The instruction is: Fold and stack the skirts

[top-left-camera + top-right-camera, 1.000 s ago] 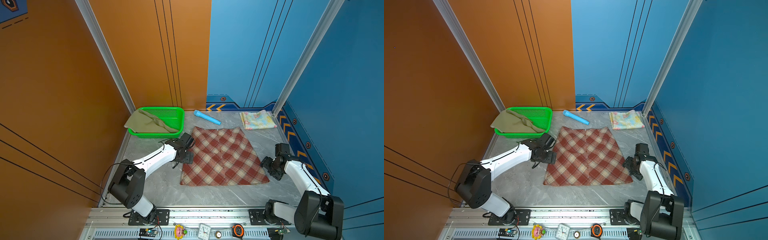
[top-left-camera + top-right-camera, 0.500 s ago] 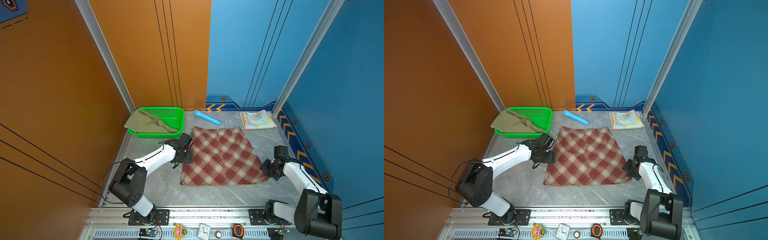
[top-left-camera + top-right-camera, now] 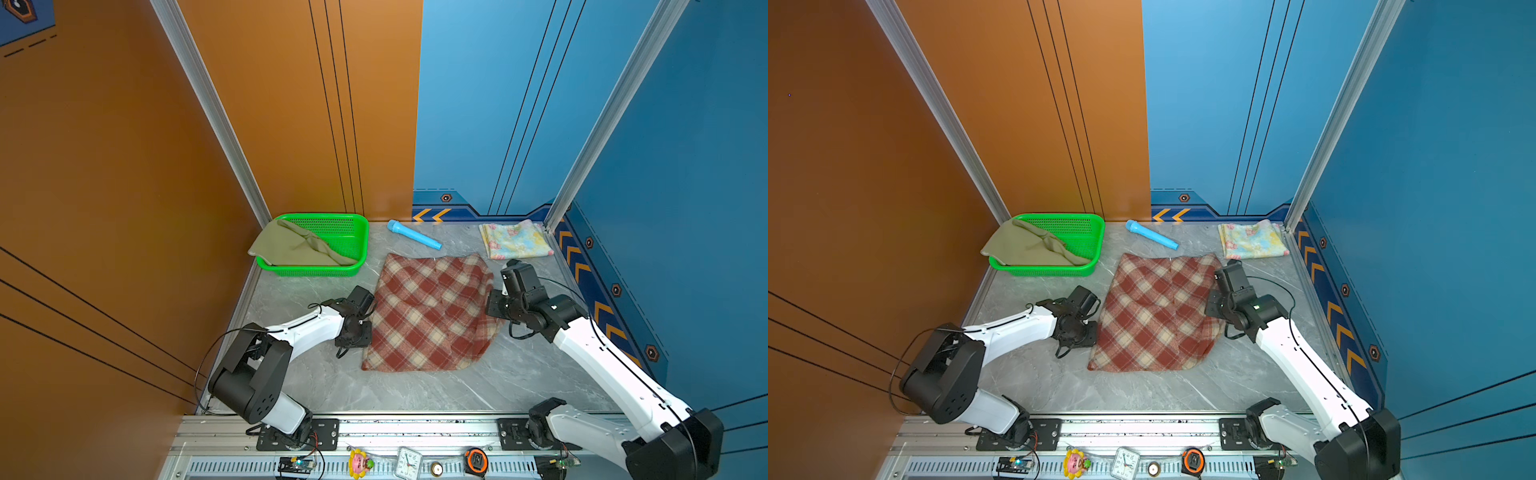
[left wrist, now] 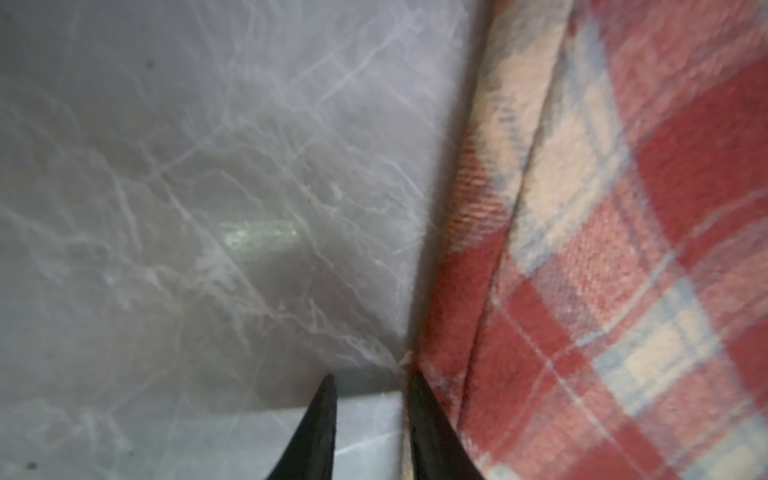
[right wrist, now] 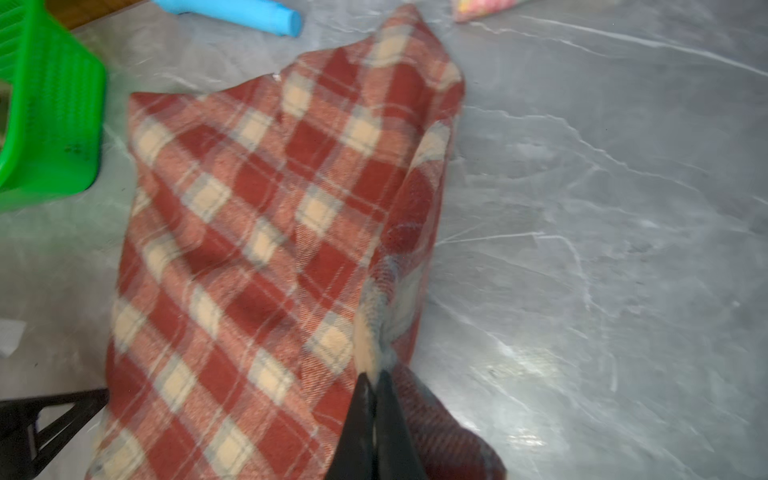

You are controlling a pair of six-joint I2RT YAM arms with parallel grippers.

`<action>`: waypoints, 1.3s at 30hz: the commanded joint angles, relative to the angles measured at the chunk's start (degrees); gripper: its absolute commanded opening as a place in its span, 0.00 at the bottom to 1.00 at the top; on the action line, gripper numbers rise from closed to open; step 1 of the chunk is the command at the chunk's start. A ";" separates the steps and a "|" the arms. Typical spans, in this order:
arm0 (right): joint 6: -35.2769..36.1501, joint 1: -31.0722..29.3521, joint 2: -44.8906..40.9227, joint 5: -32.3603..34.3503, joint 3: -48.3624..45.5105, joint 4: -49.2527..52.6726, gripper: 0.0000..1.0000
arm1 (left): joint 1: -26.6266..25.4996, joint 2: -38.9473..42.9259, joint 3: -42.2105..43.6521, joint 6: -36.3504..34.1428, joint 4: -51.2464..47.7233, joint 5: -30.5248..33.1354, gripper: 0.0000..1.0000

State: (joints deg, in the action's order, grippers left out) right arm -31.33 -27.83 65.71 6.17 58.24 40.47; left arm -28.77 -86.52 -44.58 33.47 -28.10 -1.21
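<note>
- Here, the right hand (image 5: 374, 376) has its two black fingers pressed together on one side edge of the red-and-cream plaid cloth skirt (image 5: 257, 232). The cloth stands up in a ridge there.
- The left hand (image 4: 370, 376) sits at the skirt's opposite edge. Its fingers are a narrow gap apart, with only the grey marbled table (image 4: 166, 208) showing between them, and one fingertip touches the cloth's edge.
- There are three skirts in all:
  - The plaid one is spread mid-table between the two hands.
  - One plain olive-green skirt (image 3: 291, 249) is slumped in the single green plastic mesh basket (image 3: 359, 232), spilling over its left rim.
  - One pastel blue-yellow flowered skirt (image 3: 515, 241) lies folded in the far right corner.
- One light-blue plastic tube (image 3: 413, 236) lies between the basket and the flowered skirt, just beyond the plaid.
</note>
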 commanded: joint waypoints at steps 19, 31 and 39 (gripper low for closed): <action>-7.87 -33.25 28.27 0.14 18.01 -10.32 0.54 | -0.13 -0.77 8.54 4.49 10.56 -4.68 0.04; -12.25 1.26 -0.15 -0.20 0.91 -2.83 0.90 | -9.93 -0.81 6.11 8.25 10.54 -1.81 0.07; -6.65 19.99 -5.46 -8.66 2.43 2.54 0.92 | -28.55 -17.98 -15.83 7.18 11.78 -4.59 0.47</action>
State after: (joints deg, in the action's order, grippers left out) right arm -40.86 -9.78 60.71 1.52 60.18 38.41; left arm -53.47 -98.50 -54.50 42.06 -13.82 -2.76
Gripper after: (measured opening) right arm 0.916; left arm 0.416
